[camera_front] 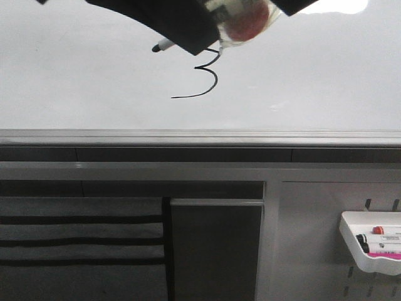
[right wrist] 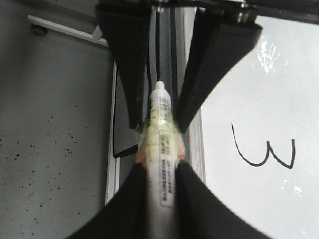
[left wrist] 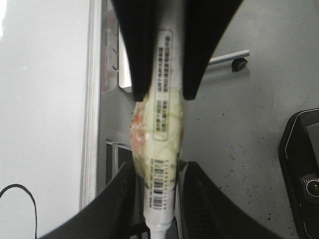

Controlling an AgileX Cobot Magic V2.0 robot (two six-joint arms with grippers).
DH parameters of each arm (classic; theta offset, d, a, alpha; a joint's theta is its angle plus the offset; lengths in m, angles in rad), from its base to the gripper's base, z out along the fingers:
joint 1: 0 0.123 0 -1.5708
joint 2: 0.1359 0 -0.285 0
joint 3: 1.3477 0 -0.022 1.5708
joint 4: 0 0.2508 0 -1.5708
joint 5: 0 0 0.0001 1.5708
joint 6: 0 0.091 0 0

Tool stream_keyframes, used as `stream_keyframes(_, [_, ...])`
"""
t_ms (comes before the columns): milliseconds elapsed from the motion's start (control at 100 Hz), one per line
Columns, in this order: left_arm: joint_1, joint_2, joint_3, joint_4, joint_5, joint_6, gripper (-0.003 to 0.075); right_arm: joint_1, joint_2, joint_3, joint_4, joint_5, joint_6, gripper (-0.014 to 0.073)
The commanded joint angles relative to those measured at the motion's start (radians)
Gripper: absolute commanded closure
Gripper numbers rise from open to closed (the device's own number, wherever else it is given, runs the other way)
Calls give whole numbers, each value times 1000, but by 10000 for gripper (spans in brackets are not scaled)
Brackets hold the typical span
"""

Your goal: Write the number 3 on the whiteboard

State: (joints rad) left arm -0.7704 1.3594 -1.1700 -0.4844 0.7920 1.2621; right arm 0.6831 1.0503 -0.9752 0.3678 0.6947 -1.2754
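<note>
The number 3 is drawn in thin black line on the whiteboard, its tail sweeping left. It also shows in the right wrist view as the 3. Just above it a white marker with a pale taped wad hangs at a slant, black tip to the left. My left gripper is shut on the marker at the wad, seen up close as the left gripper. My right gripper is shut on the marker's labelled barrel, at the frame's top as the right gripper.
The board's grey rail runs along its lower edge. A small white tray with markers hangs at the lower right. A dark panel sits below the rail. A black device lies on the speckled grey floor.
</note>
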Motion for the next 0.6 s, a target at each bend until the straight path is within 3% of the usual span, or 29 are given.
stream_keyframes(0, [-8,-29,-37,-32,-37,-1,501,-1,-17,-25,12,-48,-9,574])
stream_keyframes(90, [-8,-29,-37,-32,-37,-1,528,-1,-17,-25,12,-48,-9,574])
stream_keyframes(310, [-8,-29,-37,-32,-37,-1,697,-1,-17,-25,24,-51,-9,574])
stream_keyframes(590, [-8,-29,-37,-32,-37,-1,731,-1,-17,-25,26,-48,-9,573])
